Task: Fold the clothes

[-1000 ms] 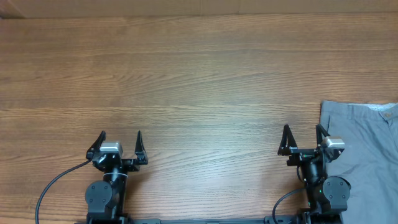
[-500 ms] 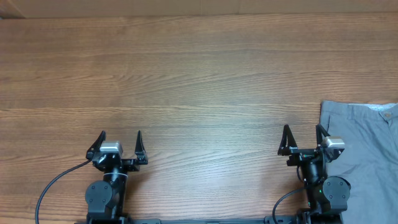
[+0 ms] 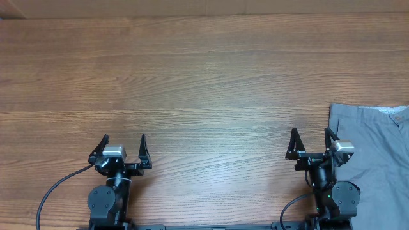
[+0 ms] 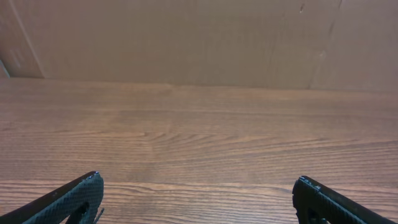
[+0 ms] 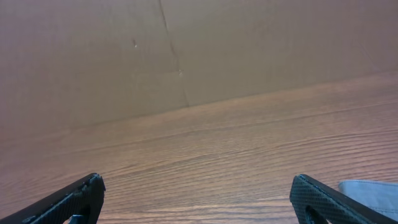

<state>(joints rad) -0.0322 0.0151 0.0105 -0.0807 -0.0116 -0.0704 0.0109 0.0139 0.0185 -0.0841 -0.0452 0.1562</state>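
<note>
Grey shorts (image 3: 377, 166) are left unfolded beside the right pincer (image 3: 310, 134). Both it and the left pincer (image 3: 124, 137) are held open; grasping is needed next.

We see the clothes (image 3: 374, 166), a pair of plain mid-grey woven shorts, lying spread flat on the table (image 3: 204, 76) at about four o'clock in the overhead view. Only part of them shows, since the cloth runs out of view toward three and six o'clock. The waistband (image 3: 364, 112) lies along the twelve o'clock side, and a small pale label (image 3: 395, 110) sits on it near the frame's edge. The nine o'clock edge is straight, with a squared upper corner. Stitched seams slant across the fabric among a few soft creases. We cannot tell whether any part is folded over. In the right wrist view, a pale grey corner of the clothes (image 5: 370, 190) shows at five o'clock.
</note>
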